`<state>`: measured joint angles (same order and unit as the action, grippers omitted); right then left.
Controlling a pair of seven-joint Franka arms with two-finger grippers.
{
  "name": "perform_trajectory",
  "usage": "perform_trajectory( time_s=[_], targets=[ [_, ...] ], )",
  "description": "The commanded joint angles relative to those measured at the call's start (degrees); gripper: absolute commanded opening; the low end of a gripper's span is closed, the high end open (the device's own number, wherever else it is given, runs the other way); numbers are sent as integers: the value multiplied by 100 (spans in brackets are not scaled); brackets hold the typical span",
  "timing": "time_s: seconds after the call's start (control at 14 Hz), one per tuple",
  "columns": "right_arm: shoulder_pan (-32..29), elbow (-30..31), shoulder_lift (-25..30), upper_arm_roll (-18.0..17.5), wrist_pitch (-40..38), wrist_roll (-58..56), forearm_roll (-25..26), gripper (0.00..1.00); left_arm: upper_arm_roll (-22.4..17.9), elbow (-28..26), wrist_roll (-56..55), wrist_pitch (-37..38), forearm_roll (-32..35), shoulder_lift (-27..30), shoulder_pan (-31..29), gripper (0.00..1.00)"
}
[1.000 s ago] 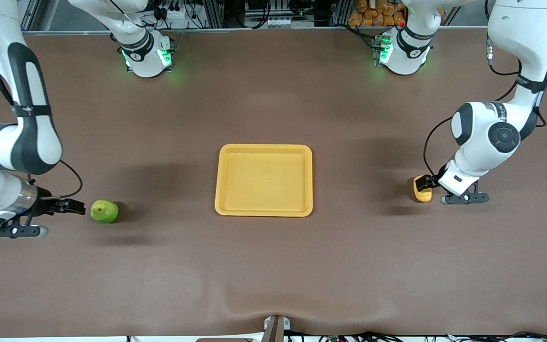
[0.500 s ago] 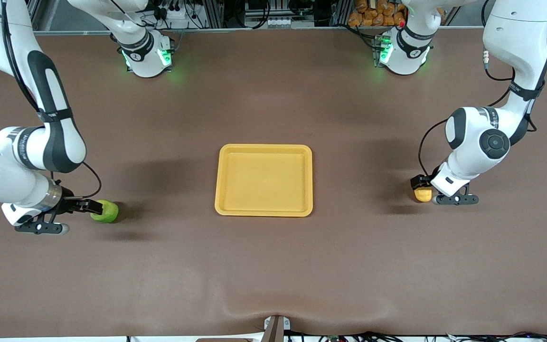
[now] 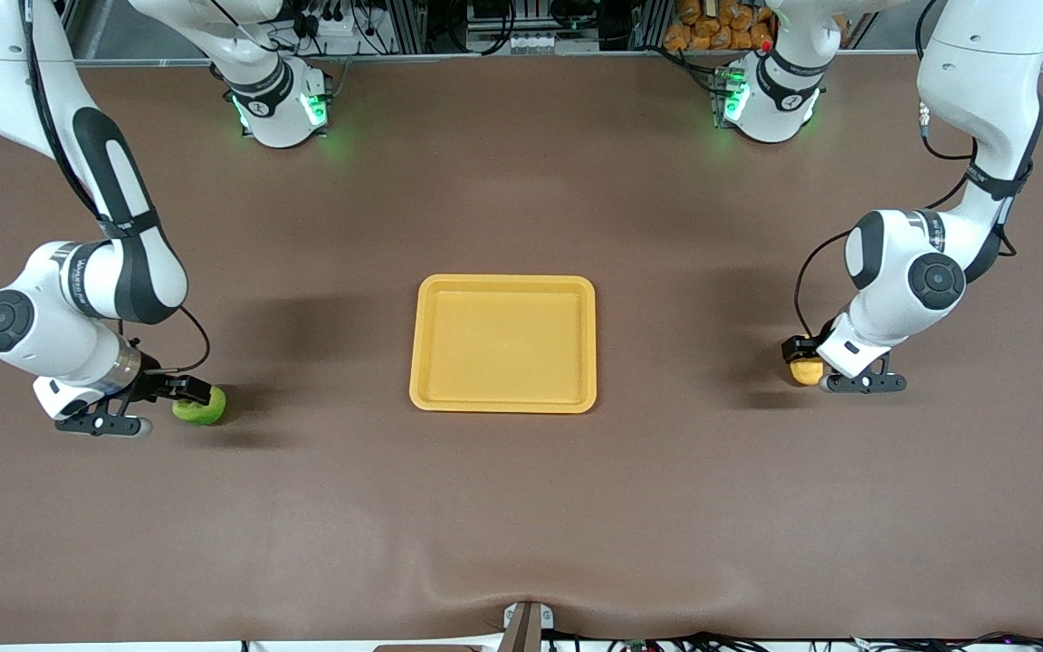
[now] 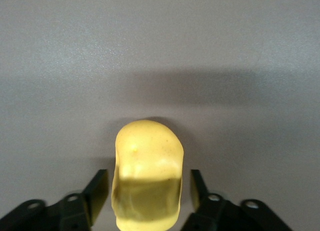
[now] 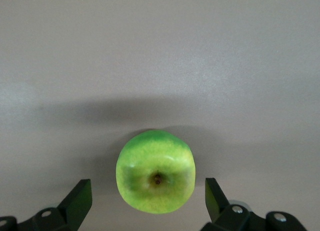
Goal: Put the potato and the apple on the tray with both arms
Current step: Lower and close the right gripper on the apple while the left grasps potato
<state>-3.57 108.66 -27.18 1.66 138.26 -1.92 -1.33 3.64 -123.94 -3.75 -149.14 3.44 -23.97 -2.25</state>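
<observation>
The yellow-orange tray (image 3: pixel 503 282) lies in the middle of the table with nothing on it. The potato (image 3: pixel 807 372) lies on the table toward the left arm's end. My left gripper (image 3: pixel 800 351) is low over it and open; in the left wrist view (image 4: pixel 148 183) the potato (image 4: pixel 148 146) sits between the fingers with a narrow gap on each side. The green apple (image 3: pixel 205 409) lies toward the right arm's end, stem dimple showing. My right gripper (image 3: pixel 191 392) is low over it and open; in the right wrist view (image 5: pixel 147 188) the fingers stand wide on both sides of the apple (image 5: pixel 155 163).
Brown mat (image 3: pixel 521 507) covers the table. The two green-lit arm bases (image 3: pixel 282 109) (image 3: pixel 761 104) stand along the table's edge farthest from the front camera. A small bracket (image 3: pixel 526 625) sits at the nearest edge. Orange packets (image 3: pixel 721 23) lie off the table.
The right arm moved toward the tray's side. The right gripper came over the apple and is still coming down above it. The left gripper shifted a little farther over the potato.
</observation>
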Motion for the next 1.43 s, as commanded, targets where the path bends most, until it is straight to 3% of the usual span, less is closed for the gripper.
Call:
perform_trajectory(
  time_s=[0.0, 0.14, 0.29, 1.14, 1.29, 1.36],
  targets=[
    [-12, 77, -42, -8, 175, 60, -43, 100, -4, 81, 41, -45, 96, -55, 14, 43],
    [-12, 77, -129, -8, 228, 60, -43, 100, -4, 81, 41, -36, 96, -55, 14, 30],
    [-12, 77, -217, -8, 316, 60, -43, 100, -4, 81, 76, -36, 105, -47, 5, 0],
    [6, 287, -560, -8, 1035, 52, -43, 100, 22, 687, 613, 455, 105, 296, -21, 0],
    [23, 489, -552, -8, 1404, 52, -43, 11, 154, 958, 578, 805, 105, 340, -30, 0],
    [32, 525, -552, -8, 1502, 52, -43, 0, 163, 1212, 577, 1112, 105, 340, -21, 0]
  ],
)
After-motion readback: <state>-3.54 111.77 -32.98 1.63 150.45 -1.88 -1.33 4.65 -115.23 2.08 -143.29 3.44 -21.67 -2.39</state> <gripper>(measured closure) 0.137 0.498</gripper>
